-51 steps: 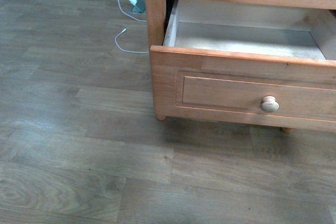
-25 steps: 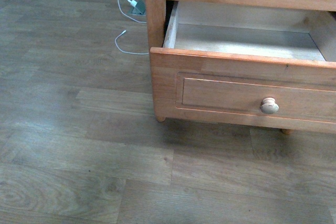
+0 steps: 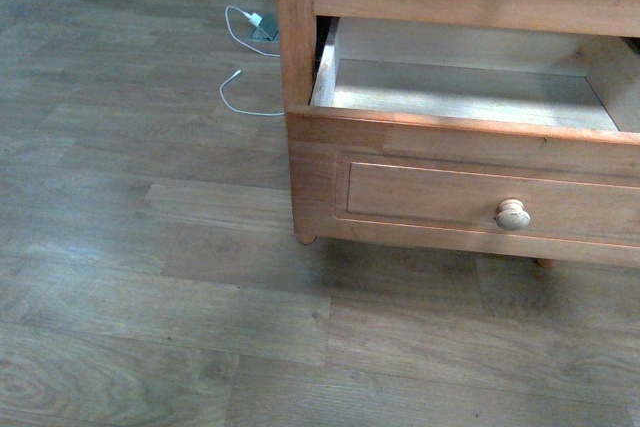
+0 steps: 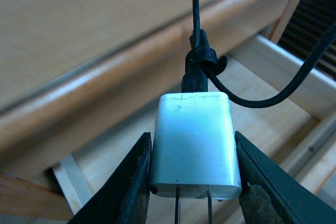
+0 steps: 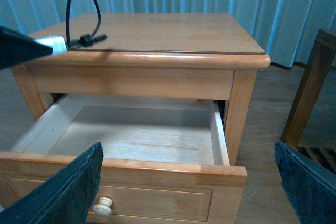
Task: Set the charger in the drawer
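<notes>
The charger is a small white rectangular plug block with rounded corners and two metal prongs. Its thin black cable leaves the other end through a black tie and curves into a loop. The left gripper pinches the block by two opposite sides and holds it in the air above the open drawer, over the drawer's left side. The right gripper hangs before the drawer's front with its dark fingers spread wide, to the right of the drawer's round pale knob.
</notes>
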